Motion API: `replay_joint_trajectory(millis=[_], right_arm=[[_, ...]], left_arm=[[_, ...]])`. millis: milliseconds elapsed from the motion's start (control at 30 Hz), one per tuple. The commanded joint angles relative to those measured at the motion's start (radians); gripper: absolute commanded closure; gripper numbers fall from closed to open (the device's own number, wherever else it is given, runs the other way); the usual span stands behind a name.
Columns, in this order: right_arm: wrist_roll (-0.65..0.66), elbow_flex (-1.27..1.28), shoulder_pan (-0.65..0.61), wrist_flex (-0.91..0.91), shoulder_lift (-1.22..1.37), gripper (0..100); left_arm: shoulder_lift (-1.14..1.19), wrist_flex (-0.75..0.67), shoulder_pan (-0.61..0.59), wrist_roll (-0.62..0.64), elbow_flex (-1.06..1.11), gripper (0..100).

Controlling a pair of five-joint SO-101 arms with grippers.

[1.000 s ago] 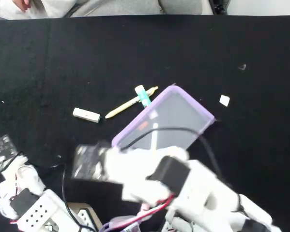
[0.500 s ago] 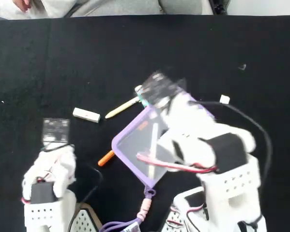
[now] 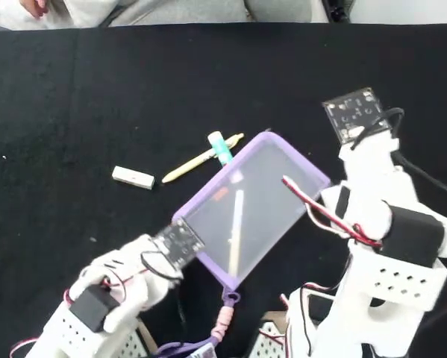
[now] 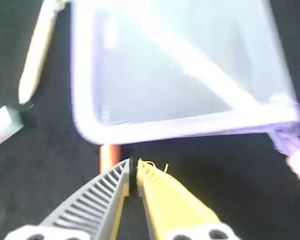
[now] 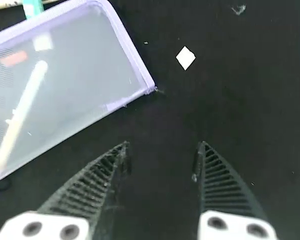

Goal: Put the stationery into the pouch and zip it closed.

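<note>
Two arms, high view: left arm point(image 3: 119, 287) now at the pouch point(image 3: 245, 201) near corner; right arm point(image 3: 372, 209) moved off it.
Pouch: clear, purple-edged, mid-table, pale pen point(image 3: 235, 231) inside.
Left wrist view: left gripper point(image 4: 135, 167) pressed together beside orange pen point(image 4: 108, 157).
Right wrist view: right gripper point(image 5: 162, 150) spread, beside pouch.

Prob. robotics lab: black-covered table point(image 3: 96, 82) w/ 2 arms point(image 3: 380, 239).

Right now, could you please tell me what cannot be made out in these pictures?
1. Orange item: left wrist view, mostly covered by the pouch edge and left pincer.
2. Zip: high view, too fine to tell open or shut.
3. White scrap: right wrist view, too small to identify.
</note>
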Motion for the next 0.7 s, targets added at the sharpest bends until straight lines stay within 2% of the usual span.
replay_joint_trajectory(millis=[0,200,533,667], right_arm=[[0.023,-0.048,0.029,0.014,-0.013,79.0],[0.023,-0.044,0.025,0.015,-0.012,79.0],[0.015,-0.05,0.023,0.0,-0.012,79.0],[0.021,-0.05,0.025,0.0,-0.012,79.0]], left_arm=[[0.003,0.003,0.131,-0.015,0.005,97],[0.002,-0.037,0.214,-0.19,0.07,97],[0.006,-0.517,0.193,-0.015,0.122,97],[0.006,-0.617,0.191,-0.012,0.122,97]])
